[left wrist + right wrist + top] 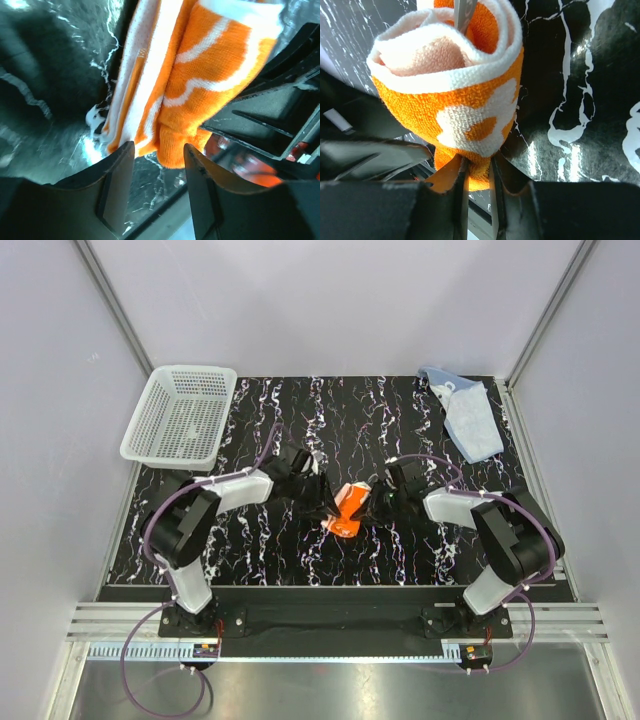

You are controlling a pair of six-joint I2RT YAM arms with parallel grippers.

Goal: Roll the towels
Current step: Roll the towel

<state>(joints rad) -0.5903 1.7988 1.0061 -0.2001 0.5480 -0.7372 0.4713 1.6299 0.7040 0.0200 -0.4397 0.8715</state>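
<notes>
No readable text, label, brand or number showing in any view. White prints on orange towel (470, 115) reading as cartoon shapes, not letters.

A white mesh basket (180, 412) sat at the far-left corner of the black, white-veined desk (350, 420). Plain white walls (330, 300) enclosed three sides.

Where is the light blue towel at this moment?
In the top view, the light blue towel lies at the far right corner of the table, across from the white basket.
</notes>
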